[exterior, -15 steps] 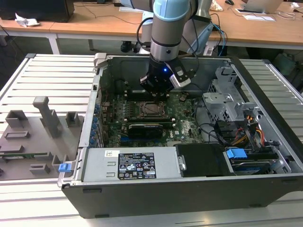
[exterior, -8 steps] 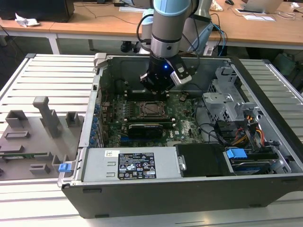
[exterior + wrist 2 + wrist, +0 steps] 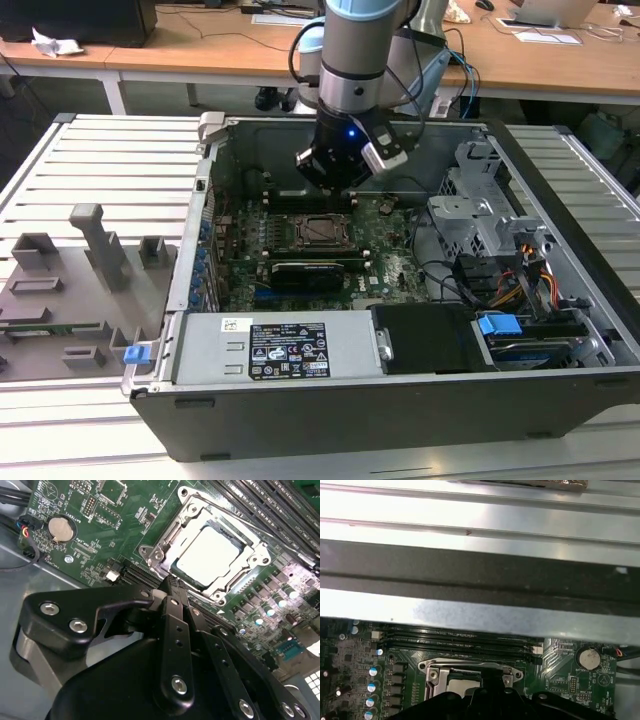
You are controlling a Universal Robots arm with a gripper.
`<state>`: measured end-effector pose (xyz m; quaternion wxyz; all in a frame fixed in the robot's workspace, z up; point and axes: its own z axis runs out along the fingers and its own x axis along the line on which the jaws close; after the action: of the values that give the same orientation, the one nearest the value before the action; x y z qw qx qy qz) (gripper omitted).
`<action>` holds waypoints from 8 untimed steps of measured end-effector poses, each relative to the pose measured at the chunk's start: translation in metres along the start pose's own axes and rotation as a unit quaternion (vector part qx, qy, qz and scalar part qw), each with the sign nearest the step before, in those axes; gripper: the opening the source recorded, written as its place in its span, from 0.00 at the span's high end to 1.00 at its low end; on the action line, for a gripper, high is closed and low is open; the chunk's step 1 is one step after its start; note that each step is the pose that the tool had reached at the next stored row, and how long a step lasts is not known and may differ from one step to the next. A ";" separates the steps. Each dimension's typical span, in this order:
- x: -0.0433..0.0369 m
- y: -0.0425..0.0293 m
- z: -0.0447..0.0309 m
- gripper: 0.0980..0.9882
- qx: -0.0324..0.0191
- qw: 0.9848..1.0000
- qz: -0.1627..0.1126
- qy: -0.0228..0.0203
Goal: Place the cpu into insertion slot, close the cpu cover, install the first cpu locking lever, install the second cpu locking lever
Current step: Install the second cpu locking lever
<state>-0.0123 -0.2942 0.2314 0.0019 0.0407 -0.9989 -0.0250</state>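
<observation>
The cpu [image 3: 210, 550] lies flat in the insertion slot [image 3: 156, 555], its pale metal top showing through the square cut-out of the cpu cover [image 3: 197, 514], which is down around it. My gripper [image 3: 169, 584] hovers just beside one edge of the socket, shut with nothing visible between its tips. In the exterior view the gripper [image 3: 338, 192] hangs inside the open computer case, right behind the socket [image 3: 322, 230]. In the first wrist view the cpu [image 3: 461, 682] and its metal frame [image 3: 470, 666] sit just past the black gripper body [image 3: 490, 702].
Long black memory slots [image 3: 260, 500] run beside the socket. A coin battery [image 3: 61, 528] sits on the green board. A black graphics card [image 3: 315, 270] lies in front of the socket, a metal drive cage [image 3: 480, 210] at the exterior view's right, and the case wall [image 3: 480, 570] is close.
</observation>
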 end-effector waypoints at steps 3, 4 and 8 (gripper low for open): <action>0.0002 -0.0026 -0.0001 0.99 0.000 1.000 0.000 0.000; 0.0003 -0.0040 -0.0002 0.99 0.000 1.000 0.000 0.000; 0.0007 -0.0088 -0.0005 0.99 0.000 1.000 0.000 0.000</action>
<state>-0.0123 -0.3030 0.2315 0.0019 0.0407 -0.9989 -0.0249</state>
